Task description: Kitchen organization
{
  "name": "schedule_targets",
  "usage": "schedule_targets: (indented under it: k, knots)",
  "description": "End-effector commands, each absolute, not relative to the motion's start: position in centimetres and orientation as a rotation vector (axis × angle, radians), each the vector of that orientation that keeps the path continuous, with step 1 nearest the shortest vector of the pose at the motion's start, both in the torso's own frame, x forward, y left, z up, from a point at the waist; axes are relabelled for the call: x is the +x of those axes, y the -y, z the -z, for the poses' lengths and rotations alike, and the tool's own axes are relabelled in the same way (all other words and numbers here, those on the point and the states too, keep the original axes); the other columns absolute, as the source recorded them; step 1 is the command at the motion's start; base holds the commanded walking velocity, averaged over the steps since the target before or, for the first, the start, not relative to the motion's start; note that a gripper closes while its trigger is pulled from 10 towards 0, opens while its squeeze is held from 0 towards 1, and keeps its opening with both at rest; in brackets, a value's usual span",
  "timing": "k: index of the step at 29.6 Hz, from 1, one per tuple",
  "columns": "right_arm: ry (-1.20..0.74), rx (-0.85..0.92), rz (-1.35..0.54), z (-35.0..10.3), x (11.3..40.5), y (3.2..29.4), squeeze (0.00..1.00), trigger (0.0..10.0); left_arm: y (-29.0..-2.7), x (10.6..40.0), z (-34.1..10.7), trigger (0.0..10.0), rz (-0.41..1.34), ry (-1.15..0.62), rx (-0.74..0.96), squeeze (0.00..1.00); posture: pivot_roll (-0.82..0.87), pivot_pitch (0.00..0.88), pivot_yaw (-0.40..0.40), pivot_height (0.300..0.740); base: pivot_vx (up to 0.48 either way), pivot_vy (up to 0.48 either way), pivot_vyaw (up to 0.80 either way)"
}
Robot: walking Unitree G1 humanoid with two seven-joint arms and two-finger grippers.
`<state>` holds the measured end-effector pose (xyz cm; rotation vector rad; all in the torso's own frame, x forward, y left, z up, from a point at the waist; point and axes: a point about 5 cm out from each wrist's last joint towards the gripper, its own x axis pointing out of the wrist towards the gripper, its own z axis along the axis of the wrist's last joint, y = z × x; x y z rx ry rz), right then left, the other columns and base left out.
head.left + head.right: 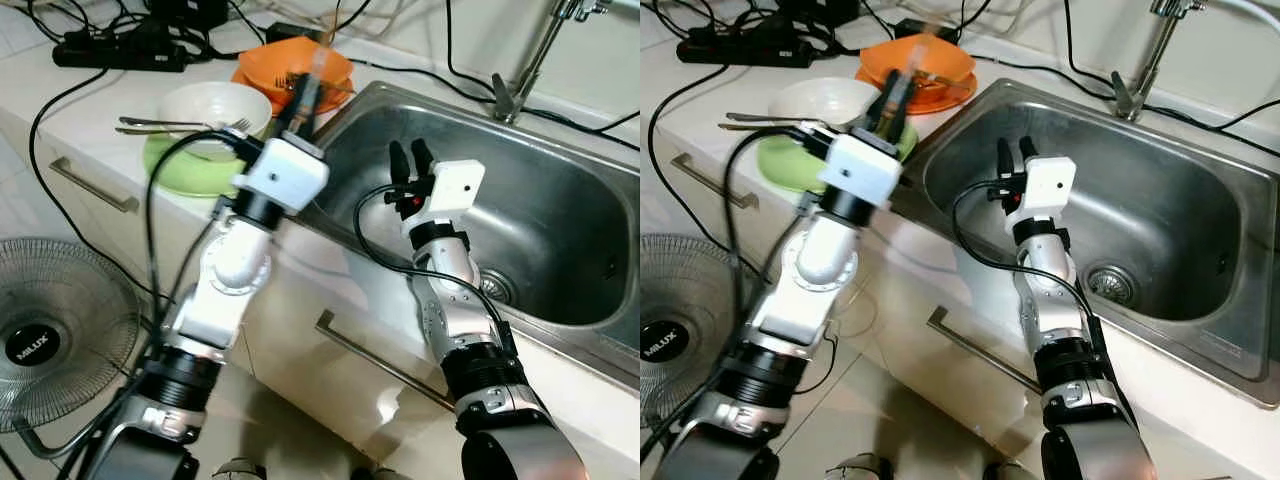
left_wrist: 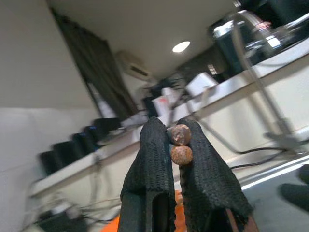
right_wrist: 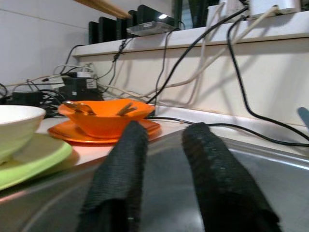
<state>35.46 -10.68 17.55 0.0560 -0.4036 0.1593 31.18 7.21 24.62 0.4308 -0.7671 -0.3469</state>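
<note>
Two brown chopstick tips [image 2: 180, 144] pinched between left fingers [image 2: 149, 169], pointing upward

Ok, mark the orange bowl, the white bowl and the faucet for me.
orange bowl [image 3: 104, 116]: right wrist view, front wall.
white bowl [image 1: 200, 105]: left eye view, inner wall.
faucet [image 1: 1150, 55]: right eye view, upright pipe.

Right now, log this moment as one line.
left gripper: shut on chopsticks, raised by orange bowl | right gripper: open, empty, over sink | white bowl on green plate
</note>
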Motion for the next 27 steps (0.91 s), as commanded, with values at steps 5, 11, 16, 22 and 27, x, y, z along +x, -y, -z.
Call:
schedule_targets:
  k: [5,11,16,22,27]
  knots:
    - [0.425,-0.057,-0.090,-17.7,35.6,11.8,1.00,10.0,-6.0,30.8,-24.3,10.0,0.460,0.713,0.340,0.00,0.12,0.083,-0.029,0.740,0.000,0.000,0.00]
    - [0.475,-0.243,-0.039,-18.1,35.5,12.0,1.00,10.0,-5.7,30.6,-23.8,10.0,0.524,0.651,0.268,0.00,0.12,0.084,-0.029,0.740,0.000,0.000,0.00]
    - [0.499,-0.395,-0.058,-17.8,35.3,11.2,0.00,10.0,-5.7,30.6,-23.7,10.0,0.561,0.608,0.180,0.00,0.13,0.087,-0.030,0.740,0.000,0.000,0.00]
    - [0.509,-0.404,-0.058,-17.7,35.3,11.0,0.00,10.0,-5.3,30.3,-23.6,10.0,0.609,0.577,0.133,0.00,0.12,0.087,-0.030,0.740,0.000,0.000,0.00]
    - [0.517,-0.413,-0.061,-17.7,35.2,10.8,0.00,10.0,-5.2,30.2,-23.6,10.0,0.630,0.567,0.130,0.00,0.13,0.086,-0.031,0.740,0.000,0.000,0.00]
